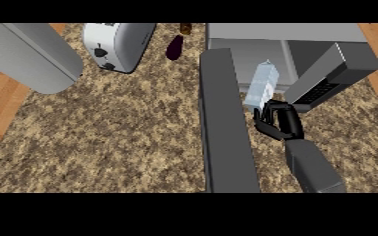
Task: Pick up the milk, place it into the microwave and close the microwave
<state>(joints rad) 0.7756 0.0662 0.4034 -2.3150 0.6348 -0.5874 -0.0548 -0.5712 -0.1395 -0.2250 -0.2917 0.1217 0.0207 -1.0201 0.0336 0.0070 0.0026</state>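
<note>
The milk point(263, 84) is a pale, see-through carton standing tilted at the mouth of the open microwave point(280, 33), which sits at the upper right. The microwave's dark door point(224, 125) is swung wide open and runs down the middle of the view, just left of the carton. My right hand point(280, 122) comes up from the lower right, with its fingers curled round the carton's lower end. The carton's base is hidden behind that hand. My left hand does not show.
The microwave's control panel point(328, 80) juts out right of the carton. A white toaster point(118, 45) stands at the upper left, with a dark purple vegetable point(175, 48) beside it. A large grey rounded shape point(37, 55) fills the far left corner. The counter point(111, 140) is speckled brown.
</note>
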